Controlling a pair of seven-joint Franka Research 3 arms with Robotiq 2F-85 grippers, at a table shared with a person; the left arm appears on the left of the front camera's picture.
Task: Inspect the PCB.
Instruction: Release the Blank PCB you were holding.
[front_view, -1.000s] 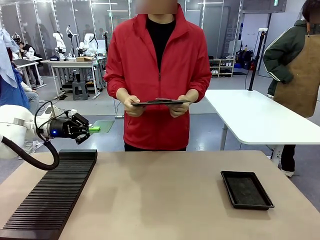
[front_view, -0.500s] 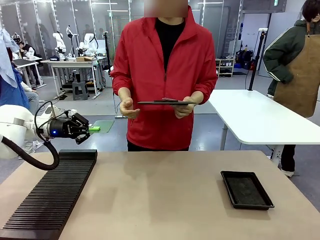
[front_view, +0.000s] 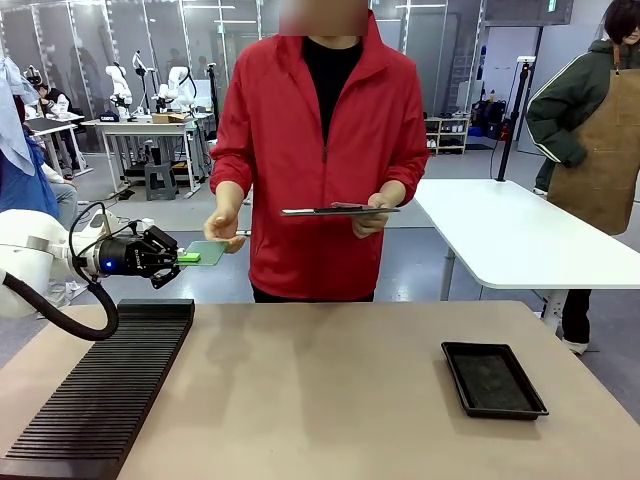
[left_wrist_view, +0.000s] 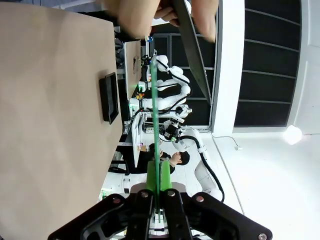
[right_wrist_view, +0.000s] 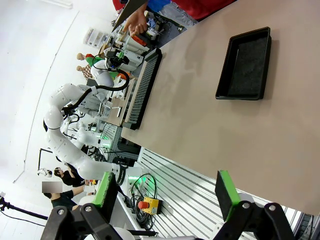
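One black shallow tray (front_view: 493, 382) lies on the bench (front_view: 320, 400) toward the robot's right, its dark floor showing from wall to wall. One long black ribbed rack (front_view: 100, 390) runs along the bench's left side; whether its slots hold anything cannot be told.

The left gripper (front_view: 183, 258) hangs in the air beyond the rack's far end. It is closed on the near edge of the single PCB (front_view: 210, 251), which it holds out flat and clear of the bench. In the left wrist view the green pads (left_wrist_view: 165, 175) press both faces of the board, seen edge-on as a thin green line.

A person in a red jacket stands at the far side. One hand (front_view: 226, 228) is at the PCB's far end, though whether it grips cannot be told. The other hand (front_view: 368, 218) holds one dark clipboard (front_view: 335, 210) level at waist height.

The right gripper (right_wrist_view: 166, 192) is spread wide with nothing between its pads (right_wrist_view: 105, 189), above the bench's near edge.
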